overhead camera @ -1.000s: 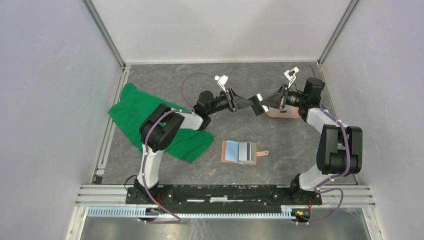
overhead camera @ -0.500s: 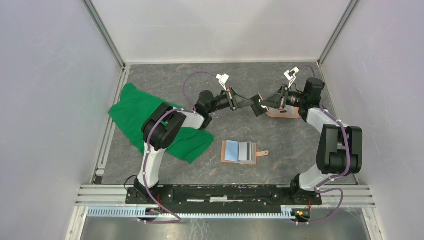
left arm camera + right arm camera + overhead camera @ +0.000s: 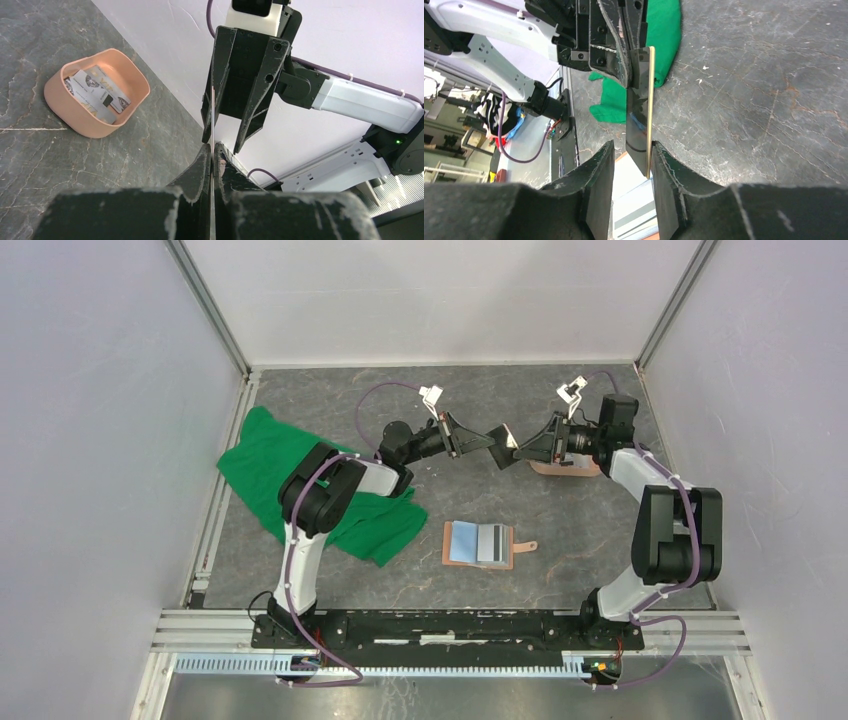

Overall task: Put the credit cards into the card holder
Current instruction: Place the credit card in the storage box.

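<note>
Left gripper (image 3: 212, 150) jaws clamp one credit card (image 3: 646, 105) edge-on in mid-air. Right gripper (image 3: 631, 150) jaws sit loose around its other end. Card holder (image 3: 478, 544) lies open on the table (image 3: 600, 540), nearer the bases. Behind it is the pink tray (image 3: 95, 125) with spare cards (image 3: 97, 92), and the green cloth (image 3: 270, 470) is off to the left.

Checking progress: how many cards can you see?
3 at least: one card pinched in the left gripper, inside the open right gripper; two or more in the tray, some maybe hidden. The holder may hold another; unclear.

The card (image 3: 638, 115) looks glossy, the tray (image 3: 95, 125) matt plastic, the tabletop (image 3: 774, 100) stone-like.
</note>
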Robot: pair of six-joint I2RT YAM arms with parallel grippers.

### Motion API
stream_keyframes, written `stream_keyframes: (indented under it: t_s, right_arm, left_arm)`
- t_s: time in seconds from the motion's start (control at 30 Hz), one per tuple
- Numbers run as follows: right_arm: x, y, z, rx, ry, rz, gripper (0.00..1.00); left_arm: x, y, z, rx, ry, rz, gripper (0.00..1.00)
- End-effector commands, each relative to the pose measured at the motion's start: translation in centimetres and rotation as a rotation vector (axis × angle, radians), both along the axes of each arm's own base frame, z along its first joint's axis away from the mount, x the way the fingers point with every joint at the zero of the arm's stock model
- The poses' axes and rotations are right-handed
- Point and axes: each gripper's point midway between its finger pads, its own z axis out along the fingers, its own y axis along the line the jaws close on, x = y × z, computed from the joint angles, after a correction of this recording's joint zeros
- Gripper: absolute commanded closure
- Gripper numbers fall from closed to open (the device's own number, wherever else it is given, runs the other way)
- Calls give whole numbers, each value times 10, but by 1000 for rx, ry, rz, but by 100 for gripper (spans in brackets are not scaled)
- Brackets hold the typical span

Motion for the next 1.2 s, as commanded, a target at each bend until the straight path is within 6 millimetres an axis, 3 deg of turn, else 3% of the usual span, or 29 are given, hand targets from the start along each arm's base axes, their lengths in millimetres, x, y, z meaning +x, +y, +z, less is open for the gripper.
stream_keyframes:
  t_s: [0.0,0.17,0.27,0.4,0.5,0.53,0.67,0.73,1.0,1.17]
  right_arm:
    - [-3,12,10,10,-57,83,60]
    - [-9,20,9,11,-48,121,55]
    - [-8,22,8,5,-38,116,73]
    - [-6,21,8,1,-28,106,88]
    - [-6,21,8,-3,-18,94,96]
    - [-6,21,6,-2,-10,91,98]
    - [-5,24,4,10,18,73,100]
    - [-5,25,2,14,31,67,100]
    - [-11,40,-9,28,102,82,100]
    - [-12,43,-13,25,112,85,100]
  left_arm:
    - [-13,0,7,-40,-32,-63,98]
    - [-16,-1,9,-52,-40,-92,98]
    - [-16,-1,8,-57,-29,-103,98]
    - [-17,0,6,-63,-11,-106,96]
    - [-20,1,9,-96,27,-122,83]
    - [-21,2,13,-112,35,-126,73]
    - [-26,3,14,-135,114,-139,51]
    - [-28,4,13,-144,152,-140,46]
    - [-34,0,15,-136,188,-116,46]
    - [-33,-4,14,-106,174,-92,53]
